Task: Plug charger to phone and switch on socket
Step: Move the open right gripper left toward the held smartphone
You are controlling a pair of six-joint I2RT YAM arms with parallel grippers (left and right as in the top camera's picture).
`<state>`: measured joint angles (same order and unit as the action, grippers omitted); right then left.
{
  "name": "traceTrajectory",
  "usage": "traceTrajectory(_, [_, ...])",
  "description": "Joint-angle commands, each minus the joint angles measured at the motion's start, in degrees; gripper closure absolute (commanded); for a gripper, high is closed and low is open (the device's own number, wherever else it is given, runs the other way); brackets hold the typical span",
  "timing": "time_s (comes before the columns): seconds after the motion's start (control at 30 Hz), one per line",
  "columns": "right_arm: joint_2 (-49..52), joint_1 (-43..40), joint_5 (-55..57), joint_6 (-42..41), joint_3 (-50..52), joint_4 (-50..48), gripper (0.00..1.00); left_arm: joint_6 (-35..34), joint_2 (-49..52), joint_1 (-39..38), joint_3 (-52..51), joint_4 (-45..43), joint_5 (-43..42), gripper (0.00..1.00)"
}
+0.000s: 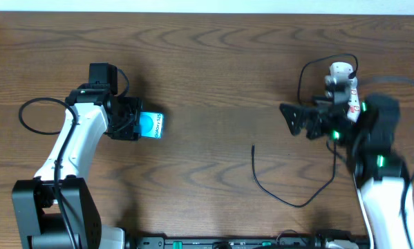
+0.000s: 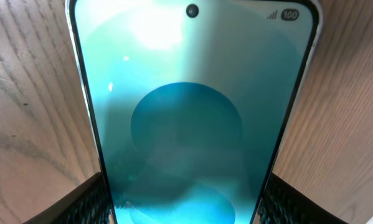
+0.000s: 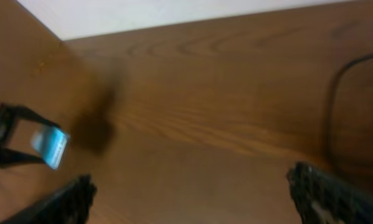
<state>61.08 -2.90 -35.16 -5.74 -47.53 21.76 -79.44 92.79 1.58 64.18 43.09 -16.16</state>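
a brown wood-grain tabletop (image 1: 207, 62) fills the view, its far edge meeting a pale strip. a thin black charger cable (image 1: 253, 160) lies on the right half, its free tip pointing to the far edge and the rest curving in a loose loop. a white power strip (image 1: 341, 70) lies far right, partly hidden. the phone (image 1: 151, 126) is over the left half; whether it touches the wood cannot be told.

White shells are seen on the left arm (image 1: 68, 142) and the right arm (image 1: 386, 204), with black joint housings between. A thin black cable (image 1: 22, 116) is looped off the left one. Green lights (image 1: 334, 134) are spotted glowing along the right. The right gripper (image 1: 285, 119) is shown all black, its fingers (image 3: 332, 193) ribbed and textured.
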Motion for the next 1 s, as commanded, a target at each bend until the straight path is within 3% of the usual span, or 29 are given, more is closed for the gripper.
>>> traceTrajectory(0.0, [12.5,3.8,-7.0,1.6,-12.3,8.0,0.01,0.3,-0.2,-0.1,-0.1,-0.5,0.4,0.93])
traceTrajectory(0.2, [18.1,8.3,-15.5,0.8,-15.0,0.6,0.01,0.4,-0.2,-0.1,-0.1,-0.7,0.4,0.93])
traceTrajectory(0.37, [19.5,12.4,-15.8,-8.0,-15.0,-7.5,0.01,0.3,-0.2,-0.1,-0.1,-1.4,0.4,0.93])
traceTrajectory(0.5, [20.7,15.5,-5.2,-19.0,-15.0,-10.2,0.01,0.3,-0.2,-0.1,-0.1,-1.6,0.4,0.94])
traceTrajectory(0.7, [25.0,18.8,5.3,-27.8,-15.0,-10.4,0.01,0.3,-0.2,-0.1,-0.1,-1.6,0.4,0.93])
traceTrajectory(0.97, [35.2,23.8,4.1,-30.9,-15.0,-16.1,0.01,0.4,-0.2,-0.1,-0.1,-1.6,-0.1,0.93])
